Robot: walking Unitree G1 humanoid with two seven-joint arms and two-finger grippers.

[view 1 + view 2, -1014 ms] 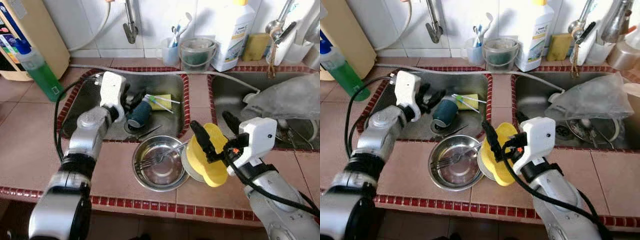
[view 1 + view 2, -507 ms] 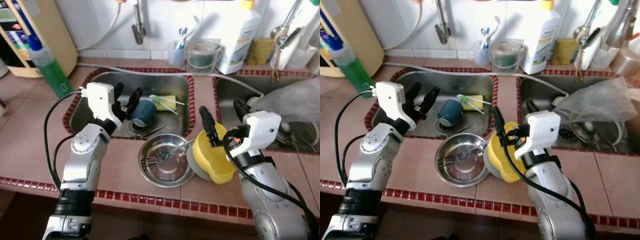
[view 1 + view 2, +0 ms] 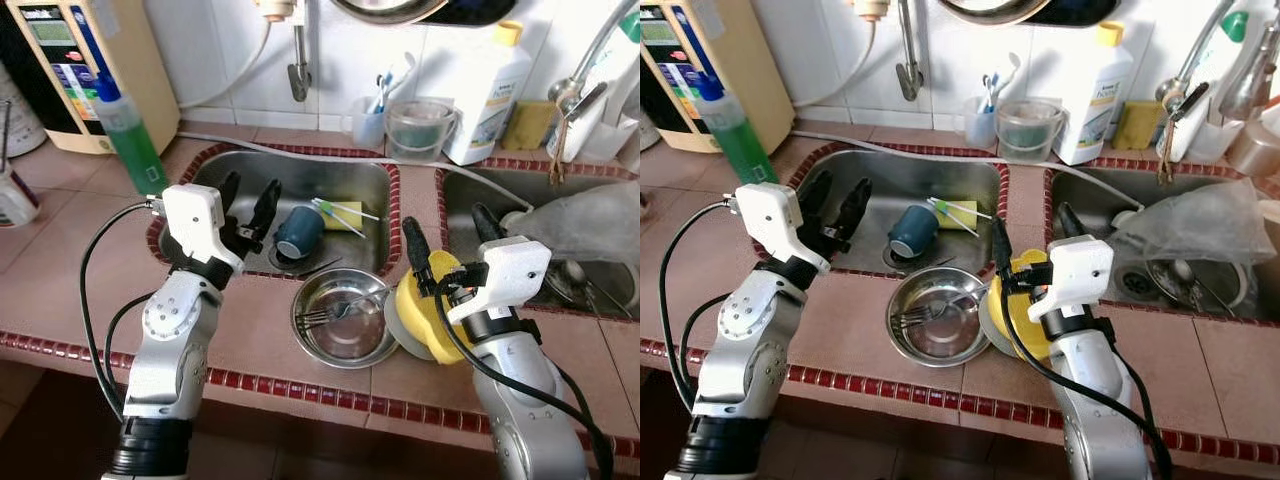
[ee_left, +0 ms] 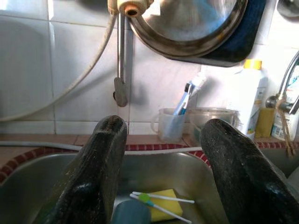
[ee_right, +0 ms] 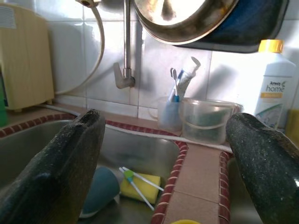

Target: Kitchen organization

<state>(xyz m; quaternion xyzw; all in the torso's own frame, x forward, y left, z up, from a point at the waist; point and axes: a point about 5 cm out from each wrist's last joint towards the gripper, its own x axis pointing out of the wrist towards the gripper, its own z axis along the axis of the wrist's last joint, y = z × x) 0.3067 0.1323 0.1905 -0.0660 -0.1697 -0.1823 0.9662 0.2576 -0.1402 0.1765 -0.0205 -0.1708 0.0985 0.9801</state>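
A green bottle (image 3: 130,140) stands on the counter far left. The left gripper (image 3: 246,205) hangs over the left sink's (image 3: 330,175) near edge, fingers spread, empty. Just beyond it a teal cup (image 3: 298,230) lies on its side in the sink beside a yellow sponge (image 3: 345,213). On the counter sits a steel bowl (image 3: 345,318) with a fork (image 3: 322,315), touching a yellow dish (image 3: 425,318). The right gripper (image 3: 450,235) hovers above that dish, fingers apart, holding nothing.
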